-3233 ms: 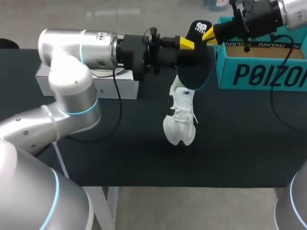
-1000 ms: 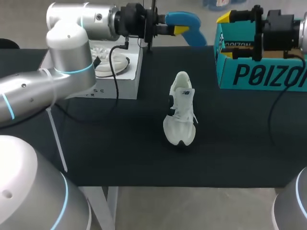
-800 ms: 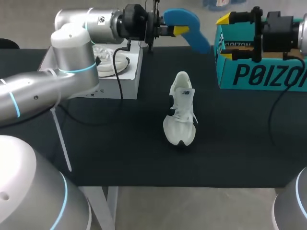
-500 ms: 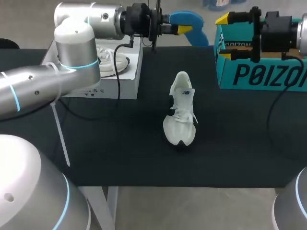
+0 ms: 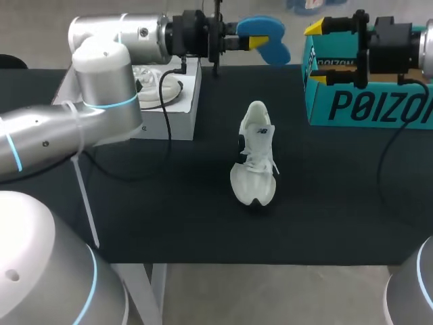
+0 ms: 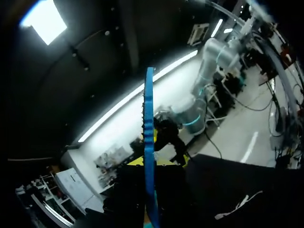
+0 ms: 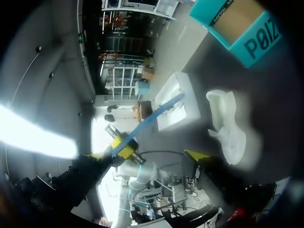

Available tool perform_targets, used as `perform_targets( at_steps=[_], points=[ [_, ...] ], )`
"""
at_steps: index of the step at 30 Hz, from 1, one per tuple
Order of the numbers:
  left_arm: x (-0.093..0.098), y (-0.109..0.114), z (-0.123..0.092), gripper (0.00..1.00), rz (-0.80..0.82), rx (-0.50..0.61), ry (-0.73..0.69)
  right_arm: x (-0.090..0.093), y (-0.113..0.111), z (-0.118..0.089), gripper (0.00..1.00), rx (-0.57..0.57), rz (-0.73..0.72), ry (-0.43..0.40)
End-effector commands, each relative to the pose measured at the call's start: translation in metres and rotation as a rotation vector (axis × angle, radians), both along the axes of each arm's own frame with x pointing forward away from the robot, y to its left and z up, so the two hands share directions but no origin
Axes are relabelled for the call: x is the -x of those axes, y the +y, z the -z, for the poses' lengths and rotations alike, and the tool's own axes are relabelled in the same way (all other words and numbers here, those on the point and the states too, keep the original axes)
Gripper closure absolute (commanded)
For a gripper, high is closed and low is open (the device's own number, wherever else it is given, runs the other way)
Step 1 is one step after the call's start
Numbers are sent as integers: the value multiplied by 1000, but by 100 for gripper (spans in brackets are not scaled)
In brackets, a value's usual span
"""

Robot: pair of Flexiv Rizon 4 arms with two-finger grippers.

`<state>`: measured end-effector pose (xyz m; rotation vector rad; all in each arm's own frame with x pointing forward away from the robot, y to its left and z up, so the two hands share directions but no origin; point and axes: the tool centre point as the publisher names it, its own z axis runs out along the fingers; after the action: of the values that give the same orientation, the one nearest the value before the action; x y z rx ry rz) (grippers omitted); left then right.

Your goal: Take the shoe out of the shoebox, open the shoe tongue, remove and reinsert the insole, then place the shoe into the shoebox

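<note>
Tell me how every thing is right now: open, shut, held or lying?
shoe: on its sole on the table, untouched
insole: out of the shoe, held in the air
left gripper: shut on the insole
right gripper: open, empty
shoebox: open, on the table
white box: open

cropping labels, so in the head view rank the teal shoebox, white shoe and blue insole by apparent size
1. Teal cardboard shoebox, largest even though cut off by the frame.
2. White lace-up shoe.
3. Blue foam insole, smallest, but tilted, so less sure.

black table (image 5: 169,203) bears a white shoe (image 5: 254,162) midway — teal shoebox (image 5: 365,105) far right, white box (image 5: 179,115) far left.
</note>
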<state>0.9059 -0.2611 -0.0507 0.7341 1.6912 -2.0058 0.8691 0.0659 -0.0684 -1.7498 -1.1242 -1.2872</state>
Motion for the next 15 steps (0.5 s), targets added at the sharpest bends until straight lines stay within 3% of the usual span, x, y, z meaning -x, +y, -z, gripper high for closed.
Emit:
perform_targets(
  at_steps=[1,2,12,15],
  points=[
    [-15,-5,-7,100,-76,-188,501,-1,1,1,0,-4,-1,-1],
    [-18,-4,-7,100,-156,-171,472,-1,1,1,0,-4,-2,-1],
    [-18,-4,-7,100,-156,-171,472,-1,-1,2,0,0,-5,0],
    [-45,-11,-2,100,-145,-326,877,-2,-1,2,0,0,-7,-2]
  ],
)
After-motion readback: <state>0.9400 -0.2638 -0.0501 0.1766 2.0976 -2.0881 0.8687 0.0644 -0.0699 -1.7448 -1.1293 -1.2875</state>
